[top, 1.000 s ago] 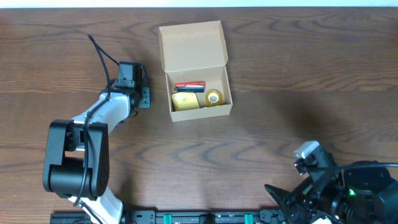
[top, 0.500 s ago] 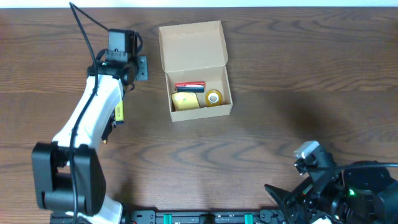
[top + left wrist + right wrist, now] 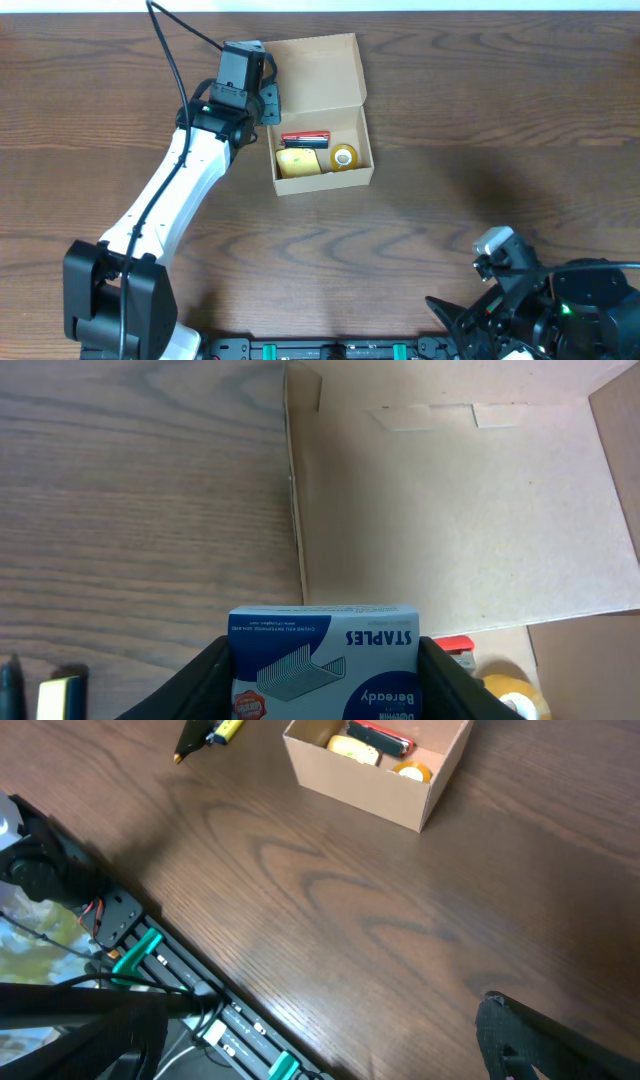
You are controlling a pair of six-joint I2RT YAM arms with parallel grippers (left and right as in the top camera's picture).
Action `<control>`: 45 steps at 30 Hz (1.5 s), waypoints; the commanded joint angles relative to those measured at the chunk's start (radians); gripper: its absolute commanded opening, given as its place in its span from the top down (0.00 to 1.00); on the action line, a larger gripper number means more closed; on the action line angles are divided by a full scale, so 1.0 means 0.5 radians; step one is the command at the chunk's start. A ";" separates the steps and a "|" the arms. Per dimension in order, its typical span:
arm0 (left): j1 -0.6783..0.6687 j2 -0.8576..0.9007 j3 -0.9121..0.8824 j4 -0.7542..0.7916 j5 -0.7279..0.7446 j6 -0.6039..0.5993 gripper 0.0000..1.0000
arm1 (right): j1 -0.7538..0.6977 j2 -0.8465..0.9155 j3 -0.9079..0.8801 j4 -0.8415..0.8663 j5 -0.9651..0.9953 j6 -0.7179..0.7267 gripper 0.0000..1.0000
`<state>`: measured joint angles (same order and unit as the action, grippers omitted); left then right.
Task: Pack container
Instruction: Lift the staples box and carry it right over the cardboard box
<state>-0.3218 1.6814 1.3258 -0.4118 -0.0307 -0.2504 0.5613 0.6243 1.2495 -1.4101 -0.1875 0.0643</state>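
- Your left gripper point(image 3: 325, 695) is clamping the staples box point(image 3: 320, 650) just beside the open container point(image 3: 322, 182), which is sitting mid-table.
- Be carrying it clear over the wall, then lowering onto bare floor inside.

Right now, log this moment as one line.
task: pack container | left end effector: holding staples box at container rim | container: lid open, partly filled

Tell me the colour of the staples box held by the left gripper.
Blue with white lettering; the staples box shows best in the left wrist view.
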 commanded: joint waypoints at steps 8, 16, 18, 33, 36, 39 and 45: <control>-0.227 -0.002 0.023 0.031 -0.011 -0.053 0.94 | 0.001 0.001 -0.002 -0.001 -0.015 0.018 0.01; -0.369 -0.001 0.023 0.036 0.033 -0.044 0.94 | 0.001 0.001 -0.002 -0.001 -0.015 0.018 0.01; -0.396 -0.001 0.023 0.033 0.082 -0.038 0.95 | 0.001 0.001 -0.002 -0.001 -0.015 0.018 0.01; -0.416 0.040 0.023 -0.035 0.093 0.027 0.94 | 0.001 0.001 -0.002 -0.001 -0.015 0.018 0.01; -0.417 0.108 0.023 -0.011 0.137 0.011 0.94 | 0.001 0.001 -0.002 -0.001 -0.015 0.018 0.01; -0.432 0.146 0.023 0.029 0.152 -0.204 0.95 | 0.001 0.001 -0.002 -0.001 -0.015 0.018 0.01; -0.433 0.169 0.023 0.066 0.150 -0.783 0.94 | 0.001 0.001 -0.002 -0.001 -0.015 0.018 0.01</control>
<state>-0.5343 1.7603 1.3262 -0.3866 0.0444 -0.4793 0.5613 0.6243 1.2495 -1.4101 -0.1875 0.0643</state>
